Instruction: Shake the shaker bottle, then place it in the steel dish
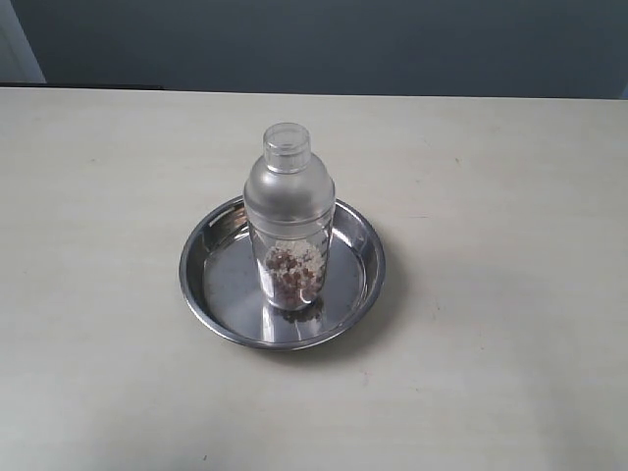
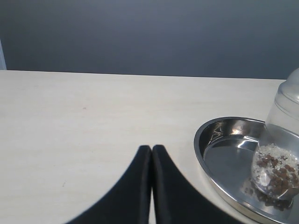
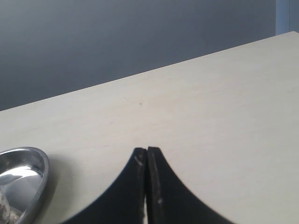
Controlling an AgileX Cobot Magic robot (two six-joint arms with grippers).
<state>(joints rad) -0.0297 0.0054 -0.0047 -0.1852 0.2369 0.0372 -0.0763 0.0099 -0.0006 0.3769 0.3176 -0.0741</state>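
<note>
Position: the shaker bottle [image 1: 288,221] stands upright inside the steel dish [image 1: 201,294], its base on the dish's flat bottom, a little off the dish's middle. Nothing is holding it.

Tools: the left tool [image 2: 152,148] has its jaws pressed together on nothing. It sits outside the dish, clear of the rim. The right tool [image 3: 146,150] is likewise closed and empty, also outside the dish. Neither tool shows in the exterior view.

Hazards, as judged:
- The bottle is tall and narrow, and it stands on slick steel. A nudge from either arm, or a knock to the dish, could tip it over the low rim and onto the desk [image 1: 98,196].
- The left tool has the dish rim in close view. Any move towards the dish could catch the rim and slide the dish and bottle together.
- If the bottle falls and its domed lid [image 1: 288,191] or small cap [image 1: 287,147] is loose, the granules [image 1: 291,270] could spill. Whether they are seated tight cannot be told from here.

Count:
- Shaker bottles: one.
- Steel dishes: one.
- Tools: two, both closed.
- Desks: one.
- Granules, brown mixed with pale, in the lower part of the bottle: too many and too small to number.
</note>
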